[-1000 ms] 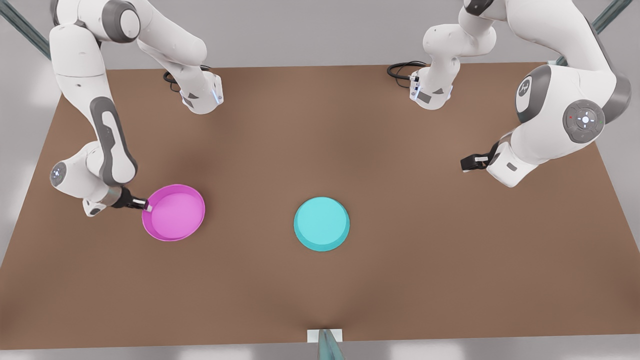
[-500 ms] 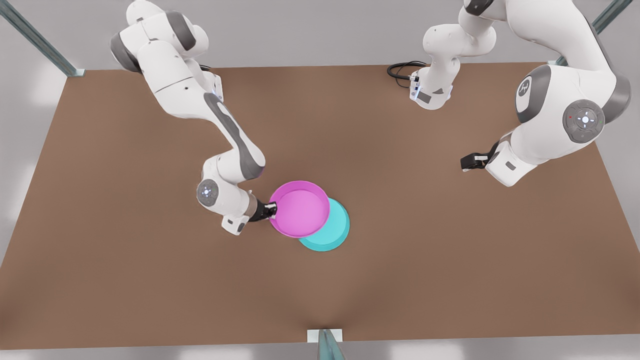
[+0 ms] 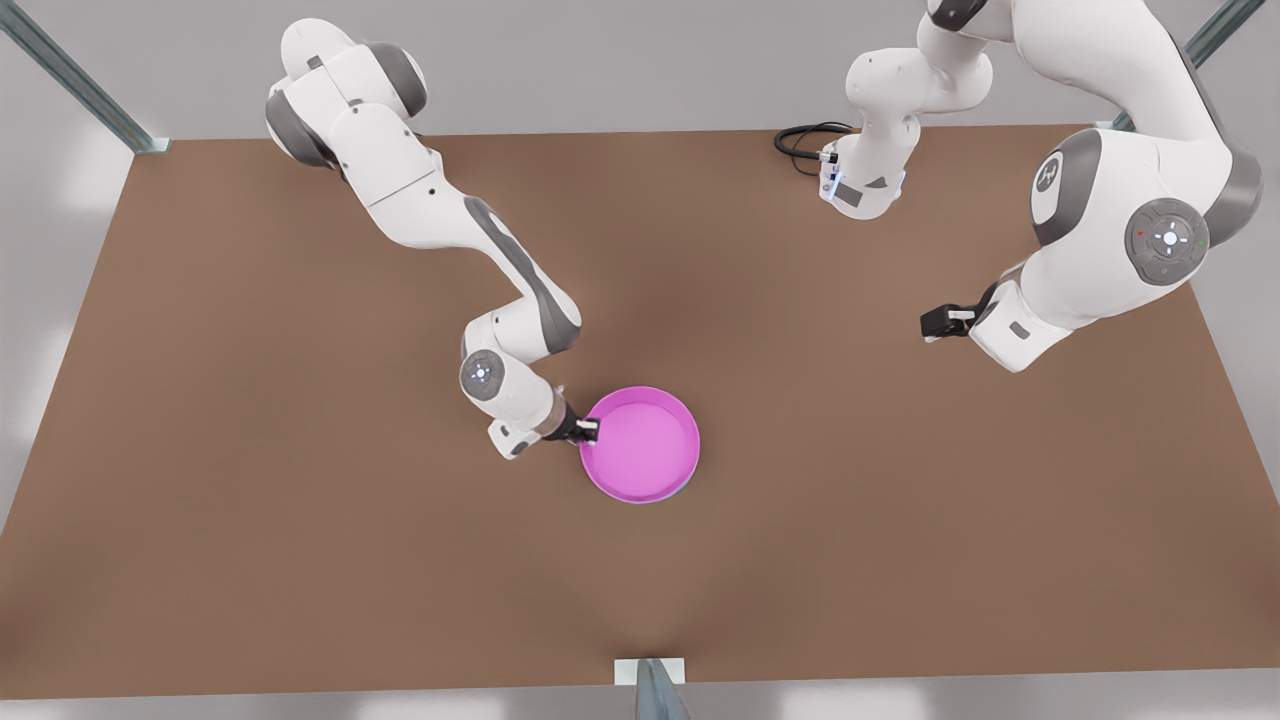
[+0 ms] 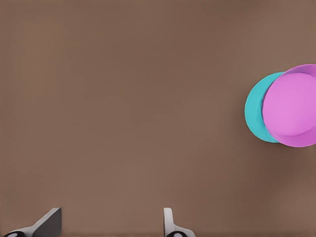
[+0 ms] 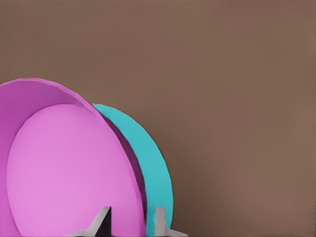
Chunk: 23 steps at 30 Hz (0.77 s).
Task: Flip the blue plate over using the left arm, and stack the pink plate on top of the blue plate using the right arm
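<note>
Pinching the near rim of the pink plate [image 3: 642, 446], the right gripper [image 3: 588, 431] sits on the side of the plate toward the front view's left, its two fingers [image 5: 159, 220] straddling the raised wall, one inside, one outside. That edge hold looks chosen so the dish stays level and mouth-up while it hangs over its target. The pink plate now covers the blue plate [image 3: 683, 489] almost completely; only a thin cyan sliver peeks out from under the pink rim, on the side away from the gripper. From the right wrist camera the blue plate [image 5: 148, 163] shows as a crescent just behind the pink plate [image 5: 64, 168], so I cannot tell whether the two are touching yet. Out well apart from the pink plate, toward the front view's right, the left gripper [image 3: 936, 322] waits, its fingers [image 4: 169, 223] spread wide with nothing between them, looking across the brown table [image 3: 900, 520] at the stack.
</note>
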{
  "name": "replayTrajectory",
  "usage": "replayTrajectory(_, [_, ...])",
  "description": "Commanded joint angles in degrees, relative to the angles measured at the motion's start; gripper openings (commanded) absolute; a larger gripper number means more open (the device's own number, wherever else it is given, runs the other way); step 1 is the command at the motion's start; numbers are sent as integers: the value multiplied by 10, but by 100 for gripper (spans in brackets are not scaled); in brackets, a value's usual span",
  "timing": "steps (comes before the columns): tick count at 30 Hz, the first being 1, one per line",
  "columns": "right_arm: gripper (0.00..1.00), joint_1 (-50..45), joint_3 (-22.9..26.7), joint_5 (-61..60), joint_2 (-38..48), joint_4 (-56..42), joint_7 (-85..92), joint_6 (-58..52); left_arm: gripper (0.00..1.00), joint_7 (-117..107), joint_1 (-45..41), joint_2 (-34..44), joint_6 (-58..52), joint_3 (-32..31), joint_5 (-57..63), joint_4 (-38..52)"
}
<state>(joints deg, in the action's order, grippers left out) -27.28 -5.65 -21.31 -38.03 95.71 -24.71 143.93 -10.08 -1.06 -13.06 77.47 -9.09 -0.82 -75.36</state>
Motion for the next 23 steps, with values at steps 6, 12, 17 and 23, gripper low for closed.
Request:
replayTrajectory(6, [100,62,145,26,135,-14,38,-244,100,9,0,1,0,0,0,0])
replayTrajectory(12, [100,259,145,243,218,-163,383,-546,100,9,0,1,-3,-1,0,0])
replayTrajectory(17, [100,260,145,239,286,-145,372,-596,100,9,1,0,-15,-1,0,-1])
replayTrajectory(23, [100,254,145,239,285,-143,362,-598,100,9,1,0,-15,-1,0,-1])
